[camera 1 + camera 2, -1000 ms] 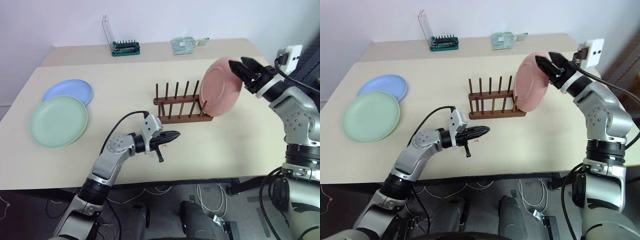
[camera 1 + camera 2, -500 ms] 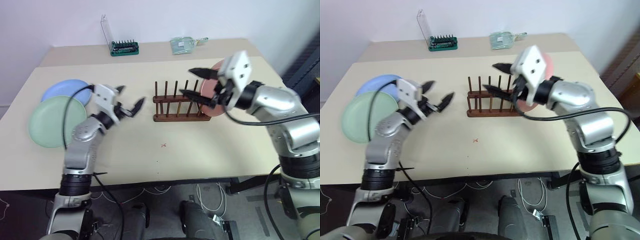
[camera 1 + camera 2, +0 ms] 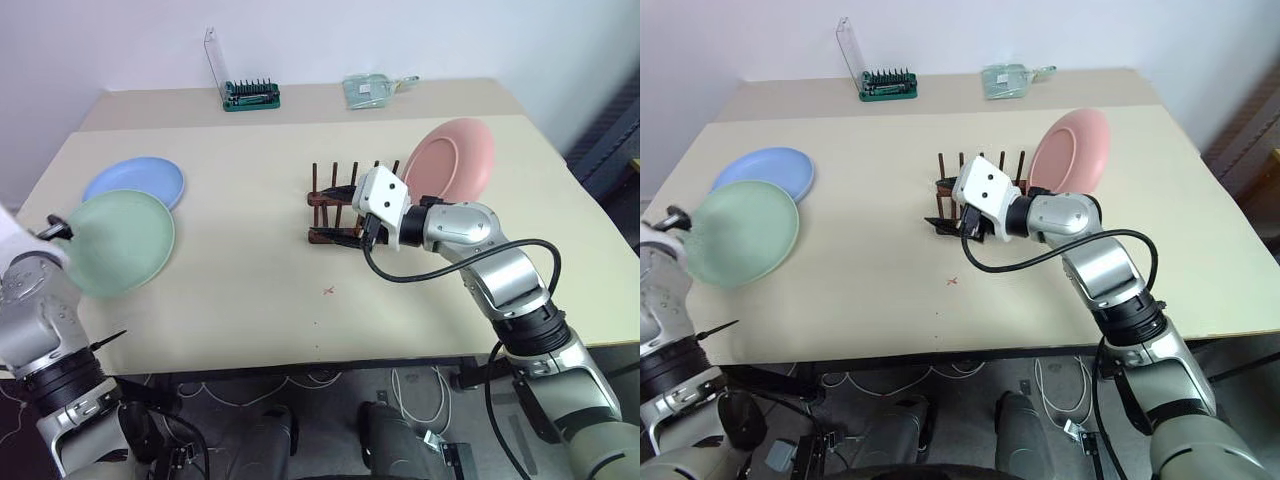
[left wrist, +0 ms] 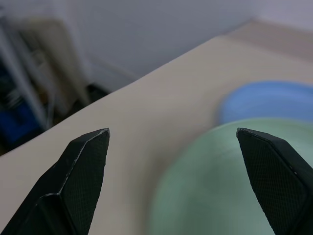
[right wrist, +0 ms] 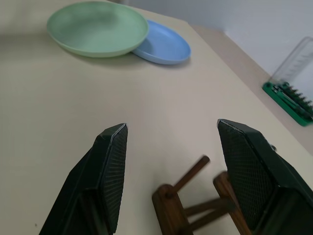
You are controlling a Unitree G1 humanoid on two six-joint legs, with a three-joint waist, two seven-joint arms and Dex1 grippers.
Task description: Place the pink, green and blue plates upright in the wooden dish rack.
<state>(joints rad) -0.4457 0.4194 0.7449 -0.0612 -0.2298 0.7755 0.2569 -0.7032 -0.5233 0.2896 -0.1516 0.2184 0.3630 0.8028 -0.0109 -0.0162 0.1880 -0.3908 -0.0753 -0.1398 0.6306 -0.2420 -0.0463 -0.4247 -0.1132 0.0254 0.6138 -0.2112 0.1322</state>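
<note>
The pink plate (image 3: 452, 160) stands upright at the right end of the wooden dish rack (image 3: 322, 199), with nothing gripping it. My right gripper (image 5: 172, 125) hovers open over the rack's left end, where its pegs (image 5: 168, 200) show just below the fingers. The green plate (image 3: 118, 240) lies flat at the table's left side, overlapping the blue plate (image 3: 135, 180) behind it. Beside the table's left edge, my left gripper (image 4: 172, 131) is open and empty, facing the green plate (image 4: 234, 186) with the blue plate (image 4: 269, 100) beyond.
A green-based tool holder with a clear lid (image 3: 250, 95) and a clear packet (image 3: 370, 90) sit at the back of the table. A small red mark (image 3: 328, 291) lies on the tabletop in front of the rack.
My right gripper let go of the pink plate, which now stands in the rack, and swung left over the rack. My left arm swung far left to the green plate and its gripper opened.
</note>
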